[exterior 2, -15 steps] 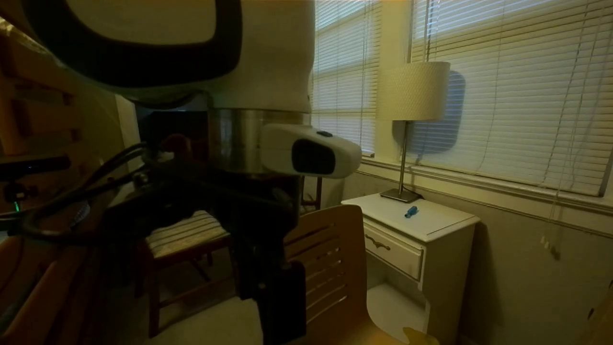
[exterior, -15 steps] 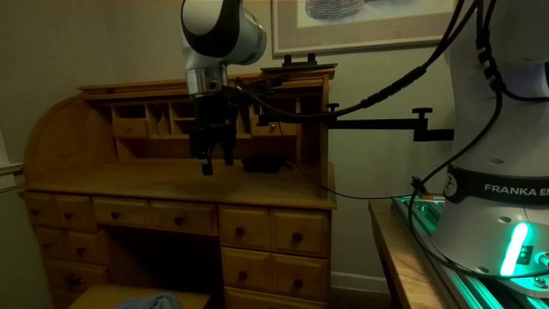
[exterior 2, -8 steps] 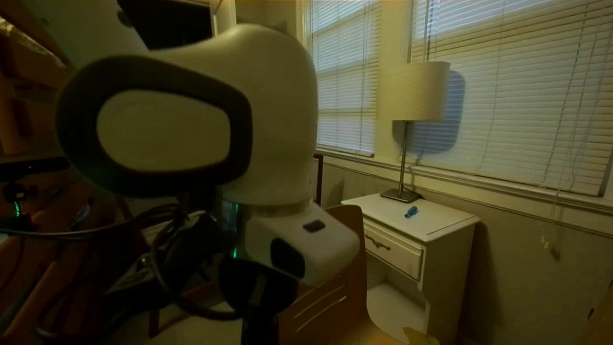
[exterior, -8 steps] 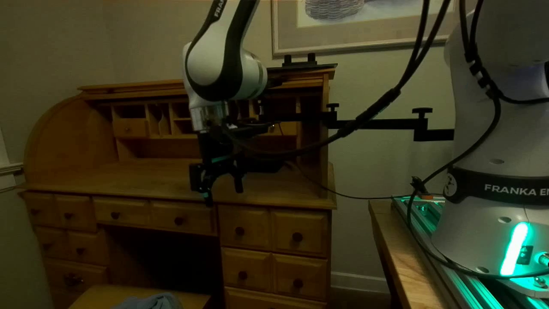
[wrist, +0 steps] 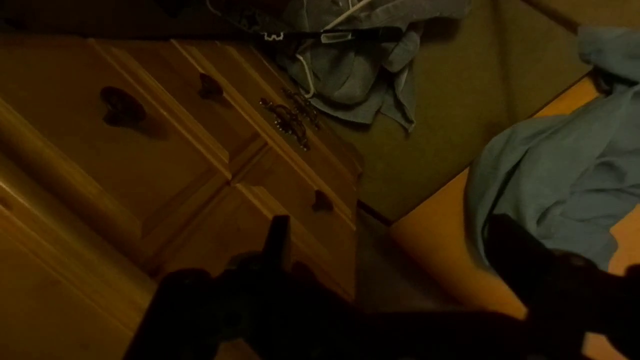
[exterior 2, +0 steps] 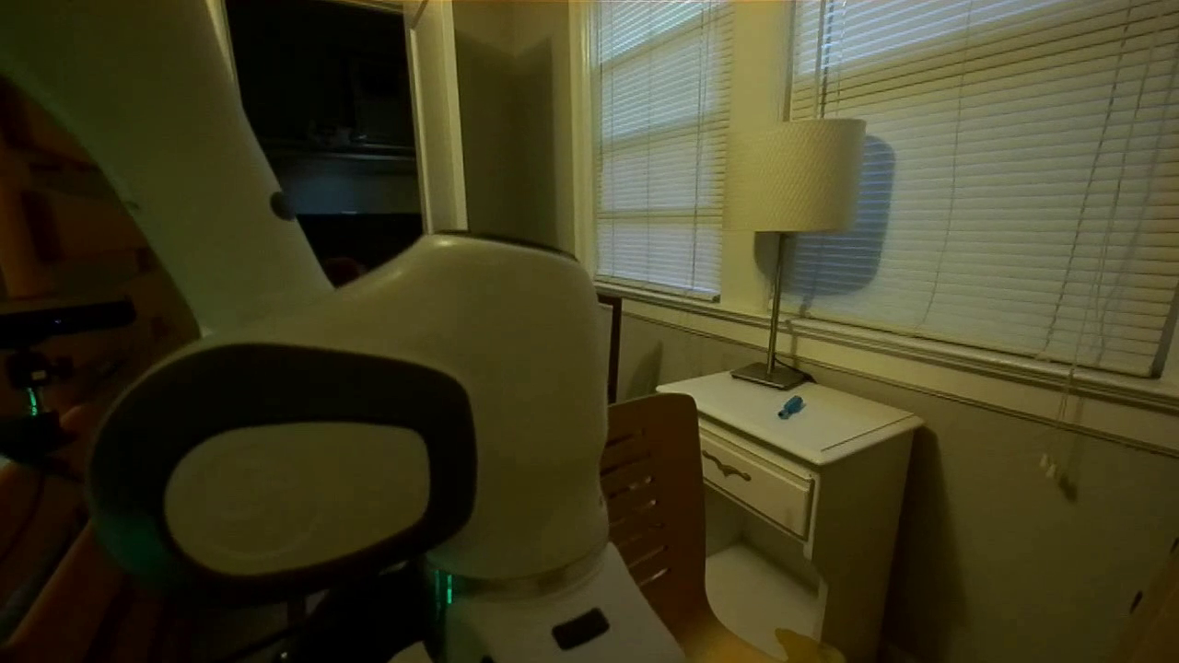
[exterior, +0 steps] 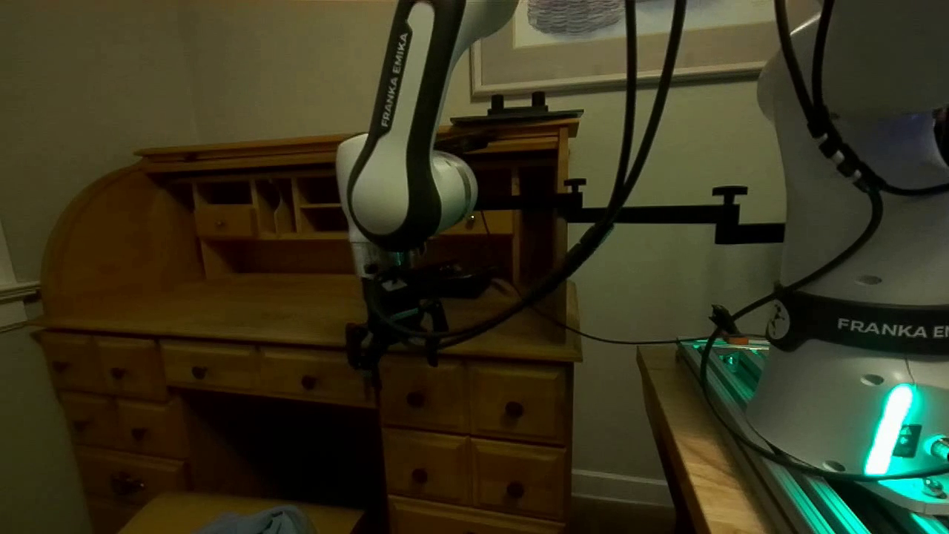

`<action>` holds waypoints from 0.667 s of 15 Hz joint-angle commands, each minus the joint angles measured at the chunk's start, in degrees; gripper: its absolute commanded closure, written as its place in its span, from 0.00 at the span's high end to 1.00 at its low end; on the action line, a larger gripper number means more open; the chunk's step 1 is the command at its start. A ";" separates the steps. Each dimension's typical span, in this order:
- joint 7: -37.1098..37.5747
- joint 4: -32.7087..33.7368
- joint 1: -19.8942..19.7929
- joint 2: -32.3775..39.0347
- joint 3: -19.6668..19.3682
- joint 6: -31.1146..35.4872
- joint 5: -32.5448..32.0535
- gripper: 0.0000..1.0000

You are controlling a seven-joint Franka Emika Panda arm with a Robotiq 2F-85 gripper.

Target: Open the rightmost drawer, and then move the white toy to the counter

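The rightmost drawer (exterior: 465, 386) is an oak panelled front with dark round knobs, shut, at the top of the desk's right-hand stack in an exterior view. It also shows at the left in the wrist view (wrist: 165, 170), partly hidden by my gripper. My gripper (exterior: 402, 367) is open and empty, in front of the desk near that drawer's left end. In the wrist view the dark fingers (wrist: 389, 220) are wide apart, with floor and chair seat showing between them. The counter (exterior: 245, 300) is the flat oak desk top, above and behind the gripper. The white toy is out of view.
A chair (exterior: 178, 512) with a grey-blue cloth (wrist: 555, 185) stands before the desk. Another cloth (wrist: 350, 80) is at the top of the wrist view. A black camera arm (exterior: 645, 215) spans towards the desk. A white nightstand (exterior 2: 811, 428) shows in an exterior view.
My arm has come down steadily, and the gripper has gone from over the counter to below its front edge, slightly to the right in that exterior view. The fingers stay open.
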 commanded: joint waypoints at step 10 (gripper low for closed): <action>9.10 2.46 5.16 5.22 -6.51 2.99 1.49 1.00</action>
